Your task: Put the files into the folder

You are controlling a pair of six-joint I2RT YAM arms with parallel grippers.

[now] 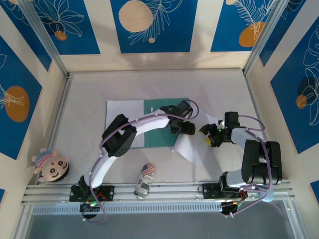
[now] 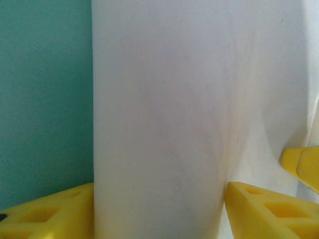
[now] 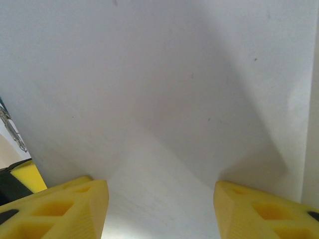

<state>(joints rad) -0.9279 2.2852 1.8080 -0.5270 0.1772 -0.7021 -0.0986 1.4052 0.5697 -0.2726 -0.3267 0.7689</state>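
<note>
The left gripper [image 1: 187,127] is hanging over the folder's [image 1: 158,139] right edge at mid-table, its yellow fingers [image 2: 50,214] standing well apart, with the right sheet [image 1: 199,147] running between them. Whether they are pressing on the paper I cannot tell. The right gripper [image 1: 208,137], just right of it, is also standing partly open over that sheet, nothing pinched between its fingers [image 3: 65,204]. This sheet is curling up off the table [image 1: 99,89], overlapping the folder's right edge. The left sheet [image 1: 124,117] is lying flat on the folder's left leaf.
</note>
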